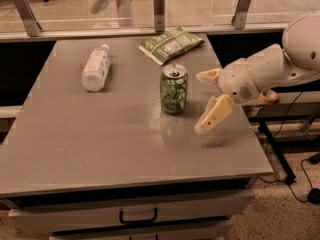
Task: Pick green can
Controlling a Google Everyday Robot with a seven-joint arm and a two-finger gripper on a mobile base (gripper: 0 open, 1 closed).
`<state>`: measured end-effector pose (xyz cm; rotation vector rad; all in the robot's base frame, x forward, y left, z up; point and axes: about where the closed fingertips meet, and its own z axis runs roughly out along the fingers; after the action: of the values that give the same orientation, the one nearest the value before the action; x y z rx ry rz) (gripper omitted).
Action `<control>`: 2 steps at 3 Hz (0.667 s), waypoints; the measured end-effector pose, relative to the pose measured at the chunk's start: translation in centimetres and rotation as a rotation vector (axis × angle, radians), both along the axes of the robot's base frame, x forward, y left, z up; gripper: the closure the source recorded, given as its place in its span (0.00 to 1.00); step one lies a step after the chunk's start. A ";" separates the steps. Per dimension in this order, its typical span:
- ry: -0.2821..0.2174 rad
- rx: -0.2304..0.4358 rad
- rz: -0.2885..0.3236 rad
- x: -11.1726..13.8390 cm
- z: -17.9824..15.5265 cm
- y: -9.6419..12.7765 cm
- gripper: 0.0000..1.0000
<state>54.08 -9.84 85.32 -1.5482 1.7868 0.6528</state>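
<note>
Three things are seen on one grey table (100, 149): one green can (173, 89), one clear plastic bottle (96, 67) and one green snack bag (171, 44). The green can is stood upright just right of the frame's centre, its silver top and pull tab shown. The bottle is laid on its side at upper left, well apart from the can. The snack bag is laid flat at upper centre, behind the can and not touching it. One white arm (280, 64) is reached in from the right edge. Its gripper (200, 102) is held above the table just right of the can, not touching it, with its two fingers (216, 115) spread wide apart. Two drawer handles are shown at the bottom.
</note>
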 end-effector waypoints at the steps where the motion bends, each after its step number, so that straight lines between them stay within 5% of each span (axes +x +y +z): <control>1: 0.039 0.073 0.018 2.0 -0.5 1.8 0.00; 2: 0.067 0.096 0.109 1.8 -0.6 4.8 0.15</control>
<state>55.88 -5.02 84.75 -1.5831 1.7025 0.8401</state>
